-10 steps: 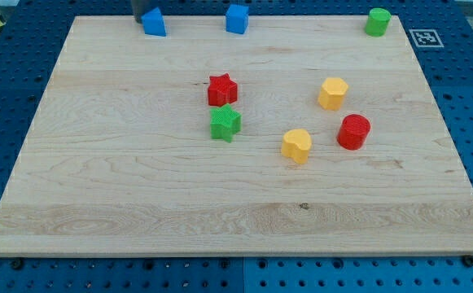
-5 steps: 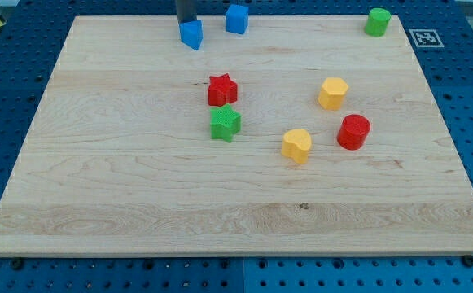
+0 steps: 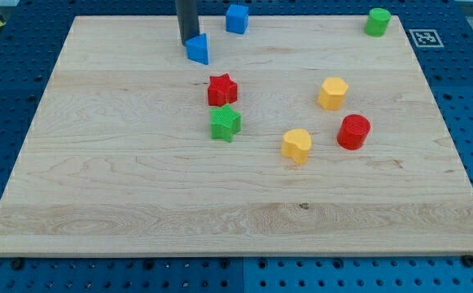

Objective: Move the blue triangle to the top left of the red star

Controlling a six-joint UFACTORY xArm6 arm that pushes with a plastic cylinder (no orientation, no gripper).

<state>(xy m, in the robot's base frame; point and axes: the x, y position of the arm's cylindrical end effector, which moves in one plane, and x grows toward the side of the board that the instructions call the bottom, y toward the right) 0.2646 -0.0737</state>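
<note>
The blue triangle (image 3: 198,49) lies on the wooden board (image 3: 122,163), up and to the left of the red star (image 3: 221,89), with a gap between them. My tip (image 3: 188,42) is at the triangle's upper left edge and touches it or nearly so. The dark rod rises from there out of the view's top.
A green star (image 3: 225,123) sits just below the red star. A blue cube (image 3: 237,18) is at the top middle and a green cylinder (image 3: 377,22) at the top right. Two yellow blocks (image 3: 332,94) (image 3: 296,146) and a red cylinder (image 3: 353,132) lie right of centre.
My tip has pushed the blue triangle from the top edge down and to the right, closer to the red star. The other blocks have not moved.
</note>
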